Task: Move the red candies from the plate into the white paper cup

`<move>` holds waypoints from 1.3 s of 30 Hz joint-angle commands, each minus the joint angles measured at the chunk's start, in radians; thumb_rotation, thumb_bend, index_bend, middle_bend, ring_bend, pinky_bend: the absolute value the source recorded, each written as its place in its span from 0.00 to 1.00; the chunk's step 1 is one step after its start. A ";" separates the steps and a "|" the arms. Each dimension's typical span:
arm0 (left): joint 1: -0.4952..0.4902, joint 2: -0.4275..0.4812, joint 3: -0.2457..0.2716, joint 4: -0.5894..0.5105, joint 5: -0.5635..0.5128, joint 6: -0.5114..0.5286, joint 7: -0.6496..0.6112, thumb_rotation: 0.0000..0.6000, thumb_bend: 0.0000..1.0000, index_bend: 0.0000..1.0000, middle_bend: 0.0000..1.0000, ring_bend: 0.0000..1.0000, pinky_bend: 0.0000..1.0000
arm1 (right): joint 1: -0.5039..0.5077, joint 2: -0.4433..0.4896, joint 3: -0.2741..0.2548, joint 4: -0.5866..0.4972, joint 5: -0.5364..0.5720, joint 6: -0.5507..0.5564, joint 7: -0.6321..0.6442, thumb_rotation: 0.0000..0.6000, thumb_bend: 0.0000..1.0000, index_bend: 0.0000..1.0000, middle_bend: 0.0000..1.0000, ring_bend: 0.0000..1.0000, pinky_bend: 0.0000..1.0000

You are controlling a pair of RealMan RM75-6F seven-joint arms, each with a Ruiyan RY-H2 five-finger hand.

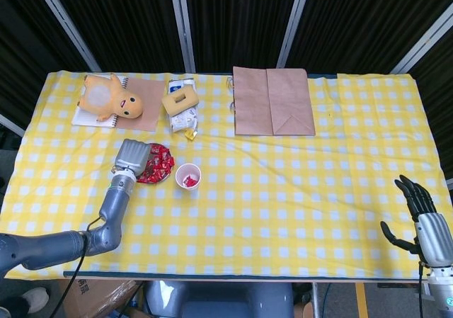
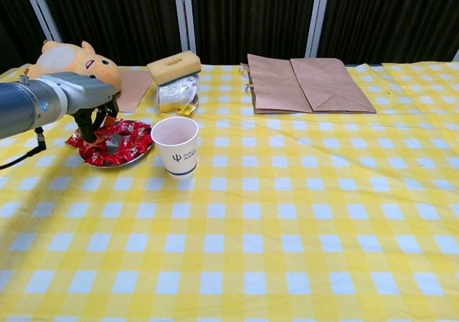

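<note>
**A:** Candies (image 2: 115,141) sit heaped on the plate (image 2: 115,162) at the far left, and your left hand (image 2: 97,114) hangs just above the plate's far-left edge. Where do you take it from here?

**B:** To the cup (image 2: 176,145), just right of the plate. Do you have one in the fingers?

**A:** I can't tell. In the chest view the fingers (image 2: 92,130) curl downward toward the pile, but nothing red shows clearly between them. From the head view the back of the hand (image 1: 132,156) hides them.

**B:** Then check before you travel. If the fingers look bare, go back down on a single piece at the pile's edge rather than digging into the middle, where you'd likely scatter wrappers onto the cloth (image 2: 287,214).

**A:** And if you do hold one?

**B:** Carry it right, staying above the rim. The cup looks light, so a knock from the side would probably tip it. Stop over the mouth, then let go; the head view shows some red already inside (image 1: 190,181), so the drop seems to work.

**A:** Your right hand (image 1: 417,203)?

**B:** It rests at the near right edge, fingers spread and holding nothing, well apart from everything. Leave it there.

**A:** Anything else nearby?

**B:** The toy (image 2: 72,65) sits just beyond the plate. Keep your wrist from brushing it.
</note>
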 commanded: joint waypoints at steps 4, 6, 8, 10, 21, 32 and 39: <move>0.009 0.028 -0.007 -0.035 0.018 0.014 -0.012 1.00 0.41 0.55 0.55 0.96 0.98 | 0.000 -0.001 0.000 0.002 -0.002 0.002 -0.001 1.00 0.42 0.00 0.00 0.00 0.00; 0.011 0.040 -0.010 -0.051 0.025 0.021 -0.014 1.00 0.41 0.55 0.55 0.96 0.98 | 0.000 -0.002 0.000 0.002 -0.002 0.002 -0.002 1.00 0.42 0.00 0.00 0.00 0.00; 0.012 0.054 -0.011 -0.068 0.033 0.027 -0.014 1.00 0.41 0.55 0.55 0.96 0.98 | 0.000 -0.002 0.000 0.002 -0.002 0.003 -0.002 1.00 0.42 0.00 0.00 0.00 0.00; 0.014 0.066 -0.013 -0.082 0.037 0.033 -0.014 1.00 0.41 0.55 0.55 0.96 0.98 | 0.000 -0.002 0.001 0.003 -0.002 0.003 -0.002 1.00 0.42 0.00 0.00 0.00 0.00; 0.024 0.143 -0.031 -0.198 0.102 0.076 -0.040 1.00 0.41 0.55 0.55 0.96 0.98 | 0.000 -0.004 0.001 0.005 -0.003 0.004 -0.004 1.00 0.42 0.00 0.00 0.00 0.00; 0.004 0.190 -0.048 -0.339 0.176 0.096 -0.038 1.00 0.41 0.55 0.55 0.96 0.98 | 0.000 -0.005 0.002 0.006 -0.002 0.004 -0.007 1.00 0.42 0.00 0.00 0.00 0.00; -0.023 0.147 -0.045 -0.367 0.178 0.101 -0.012 1.00 0.41 0.54 0.55 0.96 0.98 | 0.000 -0.004 0.002 0.005 -0.002 0.005 -0.003 1.00 0.42 0.00 0.00 0.00 0.00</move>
